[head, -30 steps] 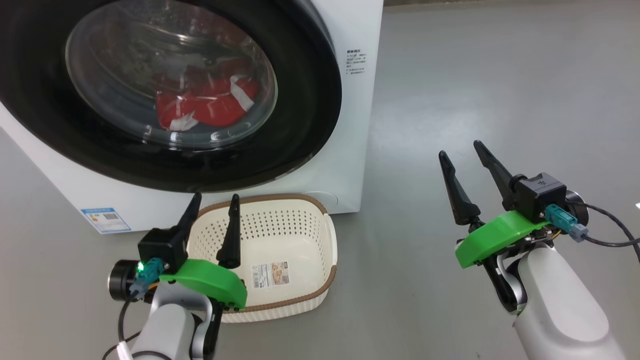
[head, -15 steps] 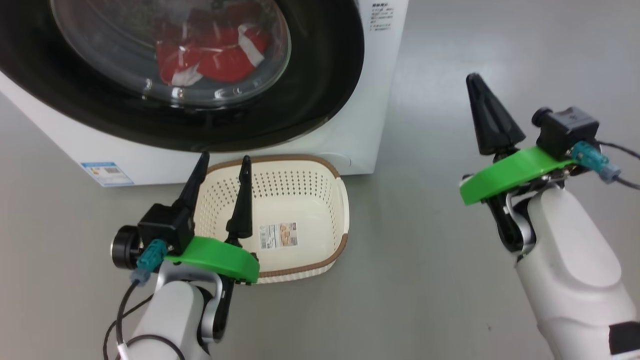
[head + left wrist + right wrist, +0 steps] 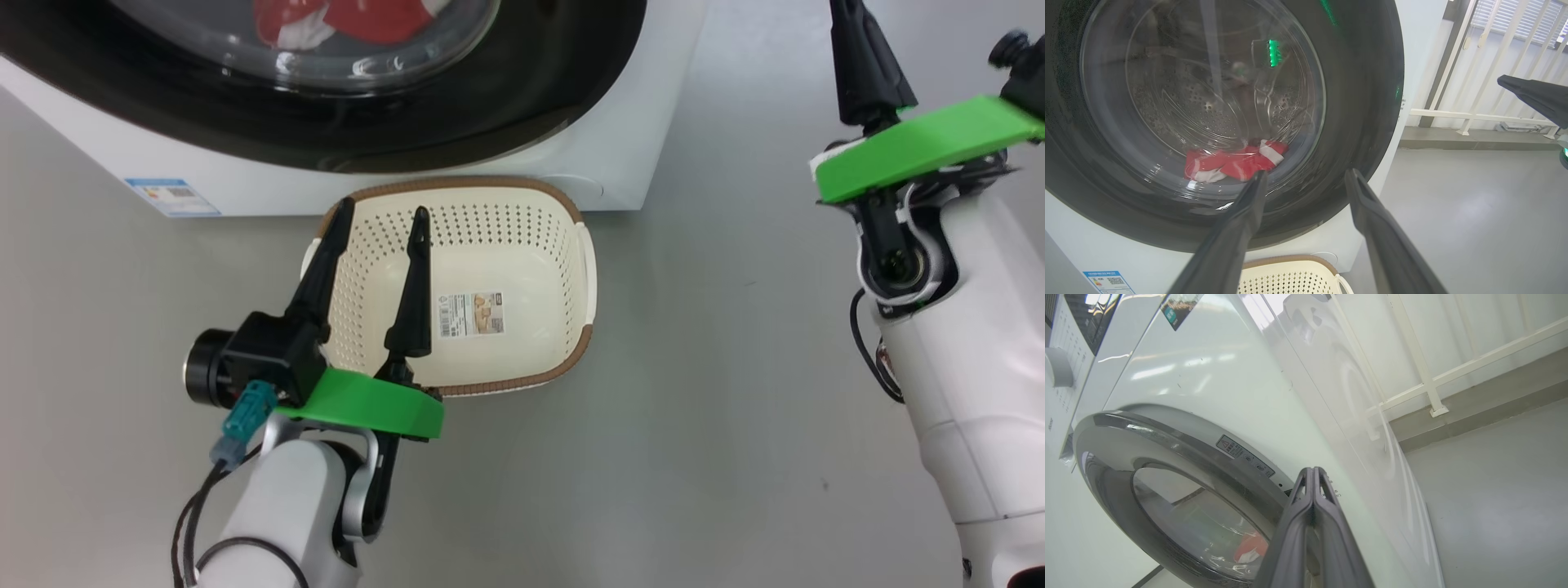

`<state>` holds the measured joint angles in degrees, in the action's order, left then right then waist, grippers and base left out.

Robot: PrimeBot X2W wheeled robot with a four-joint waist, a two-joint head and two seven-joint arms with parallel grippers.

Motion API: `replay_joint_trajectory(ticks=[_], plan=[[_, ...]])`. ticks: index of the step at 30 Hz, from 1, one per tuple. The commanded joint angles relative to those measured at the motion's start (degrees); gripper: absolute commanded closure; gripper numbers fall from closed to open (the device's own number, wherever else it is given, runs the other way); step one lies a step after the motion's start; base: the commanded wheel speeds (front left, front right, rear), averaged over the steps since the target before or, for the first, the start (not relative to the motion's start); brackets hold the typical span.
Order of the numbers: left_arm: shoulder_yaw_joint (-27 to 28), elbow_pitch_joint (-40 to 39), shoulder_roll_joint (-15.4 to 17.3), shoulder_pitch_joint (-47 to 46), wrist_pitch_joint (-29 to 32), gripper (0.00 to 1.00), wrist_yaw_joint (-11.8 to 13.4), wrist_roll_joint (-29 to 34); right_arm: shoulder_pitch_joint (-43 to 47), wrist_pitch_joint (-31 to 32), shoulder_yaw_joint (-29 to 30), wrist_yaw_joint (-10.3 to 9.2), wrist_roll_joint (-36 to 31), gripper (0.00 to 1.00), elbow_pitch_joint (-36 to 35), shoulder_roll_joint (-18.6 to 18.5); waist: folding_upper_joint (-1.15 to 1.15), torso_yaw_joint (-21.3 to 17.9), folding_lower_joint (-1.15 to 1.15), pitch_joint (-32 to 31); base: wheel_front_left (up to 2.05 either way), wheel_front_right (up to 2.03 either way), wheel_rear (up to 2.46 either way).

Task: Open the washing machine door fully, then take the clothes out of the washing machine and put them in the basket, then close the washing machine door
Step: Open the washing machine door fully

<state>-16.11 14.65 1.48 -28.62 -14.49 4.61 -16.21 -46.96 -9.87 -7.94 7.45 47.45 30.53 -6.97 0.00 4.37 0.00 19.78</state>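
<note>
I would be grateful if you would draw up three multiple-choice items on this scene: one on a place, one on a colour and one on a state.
1. Where does the basket stand?
A. on the floor, close in front of the washing machine
B. on top of the machine
C. inside the drum

2. What colour are the clothes behind the washing machine door?
A. blue
B. red with white
C. black

3. How does the right gripper stand?
A. fingers wide apart
B. fingers pressed together, nothing between them
C. fingers closed on the basket's rim

Answers:
1 A: the head view shows it on the grey floor just below the door.
2 B: the left wrist view shows red fabric with white parts through the door.
3 B: the right wrist view shows both fingers touching along their length.
</note>
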Motion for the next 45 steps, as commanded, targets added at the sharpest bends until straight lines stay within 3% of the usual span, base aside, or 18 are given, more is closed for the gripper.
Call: replay_joint_trajectory(ticks=[1,10,14,17,30,45], plan=[[1.47,-1.74,1.40,-0.74,-0.51,0.00,0.51,0.49,-1.28,0.23,-0.92,0.03,0.92,1.00,-1.84,0.71,0.00,0.93,0.00,1.40,0.00,0.00,0.00],[0.45,-3.68,1.40,-1.44,-0.51,0.00,0.65,1.38,-5.83,11.03,-1.53,0.03,22.62,1.00,-5.10,-1.44,0.00,2.43,0.00,5.88,0.00,0.00,0.00],[0.07,-4.60,1.76,-1.61,-0.51,0.00,0.88,3.06,-8.83,19.31,-1.20,0.03,32.66,1.00,-4.17,-1.05,0.00,2.41,0.00,8.24,0.00,0.00,0.00],[-0.05,-5.44,1.80,-1.65,-0.51,0.00,0.70,3.49,-10.87,22.90,-0.48,0.03,36.77,1.00,-3.36,-1.18,0.00,2.69,0.00,9.57,0.00,0.00,0.00],[-0.33,-9.43,1.52,-1.86,-0.51,0.00,1.14,4.30,-16.60,35.97,1.40,0.03,46.53,1.00,-1.95,-2.07,0.00,4.11,0.00,14.27,0.00,0.00,0.00],[-2.25,-9.35,1.43,-3.00,-0.51,0.00,1.38,5.06,-22.47,41.77,3.94,0.03,49.02,1.00,0.40,-2.65,0.00,6.95,0.00,17.57,0.00,0.00,0.00]])
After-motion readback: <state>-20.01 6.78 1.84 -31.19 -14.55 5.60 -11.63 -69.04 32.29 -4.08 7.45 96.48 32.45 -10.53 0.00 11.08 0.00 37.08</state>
